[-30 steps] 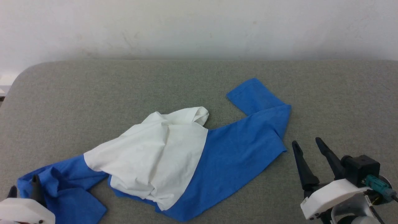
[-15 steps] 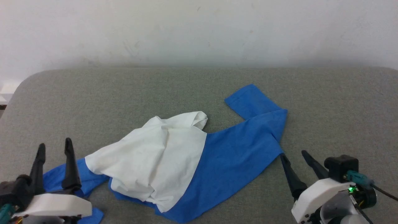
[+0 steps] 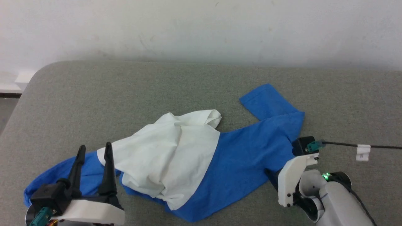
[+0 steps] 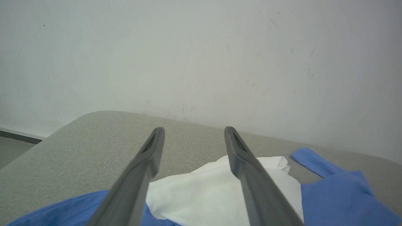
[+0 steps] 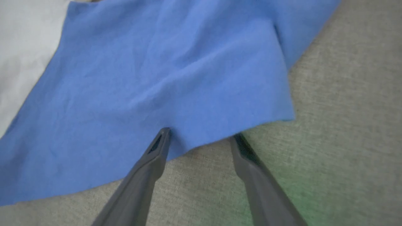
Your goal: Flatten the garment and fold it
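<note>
Now the right gripper (image 5: 199,135), wide open, is straddling the shirt (image 5: 163,69) edge to pinch it; the left gripper (image 3: 94,150) is hovering open.

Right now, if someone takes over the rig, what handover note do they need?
Left gripper: open, empty, above the blue left end of the garment.
Right gripper: open, fingertips at the blue edge on the right, nothing pinched.
Garment: crumpled on the grey cushion, white body bunched in the middle, one blue sleeve stretched out far right.
Done: no flattening, no fold.
Left: spread it flat, then fold.
</note>
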Robot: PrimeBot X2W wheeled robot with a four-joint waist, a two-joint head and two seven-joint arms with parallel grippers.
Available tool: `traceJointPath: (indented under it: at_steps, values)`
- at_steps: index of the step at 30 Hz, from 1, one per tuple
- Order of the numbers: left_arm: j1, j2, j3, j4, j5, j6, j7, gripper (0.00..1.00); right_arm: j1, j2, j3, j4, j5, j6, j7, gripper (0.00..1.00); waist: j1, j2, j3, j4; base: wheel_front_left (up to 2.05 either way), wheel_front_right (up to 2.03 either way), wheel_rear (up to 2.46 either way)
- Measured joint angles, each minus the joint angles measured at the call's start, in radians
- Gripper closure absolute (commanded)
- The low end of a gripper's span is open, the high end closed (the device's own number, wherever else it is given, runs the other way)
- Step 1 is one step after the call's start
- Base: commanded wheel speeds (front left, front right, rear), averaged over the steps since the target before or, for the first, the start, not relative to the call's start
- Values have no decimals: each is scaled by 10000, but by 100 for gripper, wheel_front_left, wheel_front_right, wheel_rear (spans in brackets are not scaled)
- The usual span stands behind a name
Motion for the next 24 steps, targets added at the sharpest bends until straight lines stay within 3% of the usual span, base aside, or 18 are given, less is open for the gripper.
traceJointPath:
  at_steps: [2, 3, 5, 10, 13, 19, 24]
  values:
    - [-71, -36, -82, 27, -2, -54, 0, 0, -459, -61, 257, 560, 73, -2, 441, 4, -1, 0, 62, 108, 0, 0, 0]
    - [-112, -73, -104, 36, -2, -54, -2, 0, -667, -125, 422, 761, 280, -8, 679, 42, -1, 0, 94, 163, 0, 0, 0]
    - [-168, -102, -115, 86, -2, -52, -12, 0, -961, -238, 732, 920, 652, -33, 953, 100, -1, 0, 146, 251, 0, 0, 0]
    - [-169, -142, -59, 211, -10, -38, -102, 0, -1237, -370, 1118, 869, 1227, -13, 1106, 100, 2, 0, 202, 234, 0, 0, 0]
    - [-163, -159, -46, 230, -27, -6, -113, 0, -1224, -849, 978, 525, 1312, 13, 1122, 100, 2, 0, 141, 132, 0, 0, 0]
    - [-136, -182, -35, 234, -98, 38, -115, 0, -1142, -2727, -872, -268, 876, 12, 1304, 100, 2, 0, 118, -154, 0, 0, 0]
    - [-138, -244, -111, 303, -134, 38, -115, 0, -491, -3185, -2681, -416, 466, 12, 1553, 100, 2, 0, 192, -369, 0, 0, 0]
